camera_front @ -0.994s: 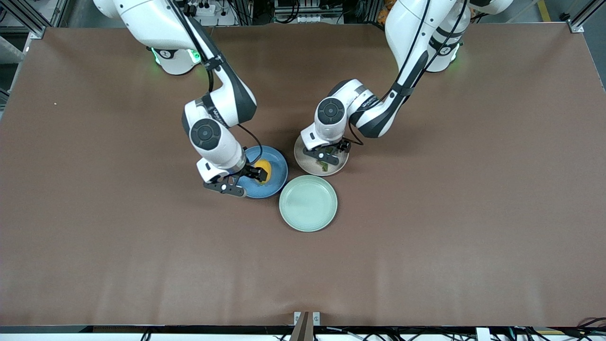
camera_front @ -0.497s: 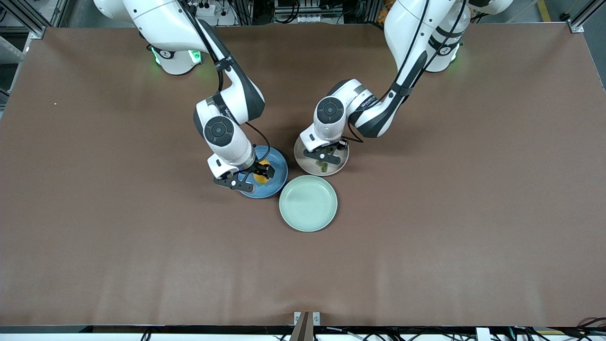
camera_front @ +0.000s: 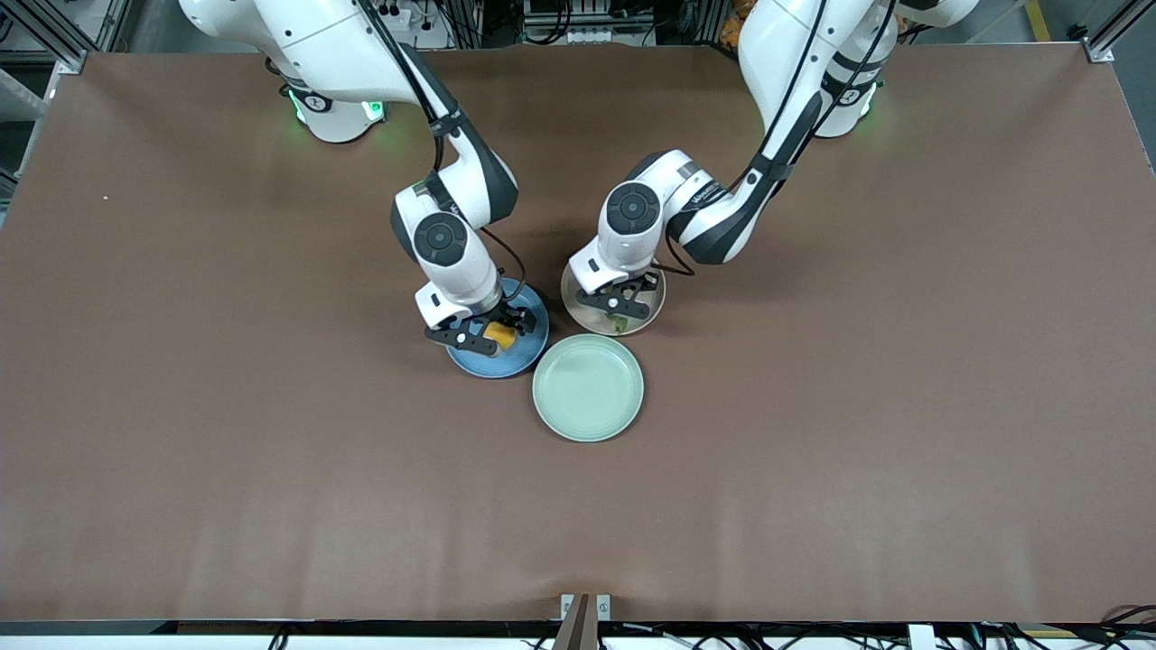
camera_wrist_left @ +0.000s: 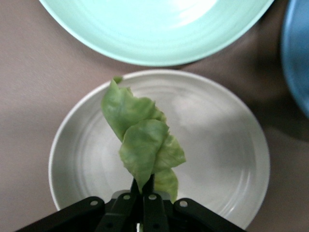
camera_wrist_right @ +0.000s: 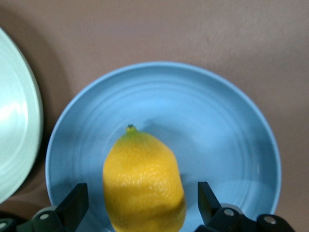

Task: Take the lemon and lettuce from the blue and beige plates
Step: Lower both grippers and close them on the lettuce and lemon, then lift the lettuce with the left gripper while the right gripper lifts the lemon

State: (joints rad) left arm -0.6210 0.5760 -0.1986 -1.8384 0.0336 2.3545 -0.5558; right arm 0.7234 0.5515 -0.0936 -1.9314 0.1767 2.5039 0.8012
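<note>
A yellow lemon (camera_front: 500,335) (camera_wrist_right: 145,183) lies on the blue plate (camera_front: 510,359) (camera_wrist_right: 193,116). My right gripper (camera_front: 492,331) (camera_wrist_right: 141,203) is open and low over that plate, one finger on each side of the lemon with a gap to each. My left gripper (camera_front: 619,307) (camera_wrist_left: 143,191) is shut on the stem end of a green lettuce leaf (camera_front: 619,322) (camera_wrist_left: 142,140) over the beige plate (camera_front: 587,311) (camera_wrist_left: 222,145). I cannot tell whether the leaf's free end still touches the plate.
An empty pale green plate (camera_front: 588,387) (camera_wrist_left: 154,29) (camera_wrist_right: 14,121) sits beside both plates, nearer to the front camera. The blue plate's rim shows in the left wrist view (camera_wrist_left: 298,58). Brown table (camera_front: 858,406) lies all around.
My right gripper has moved toward the left arm's end of the table, onto the blue plate, and now straddles the lemon. My left gripper has barely moved and has closed on the lettuce.
</note>
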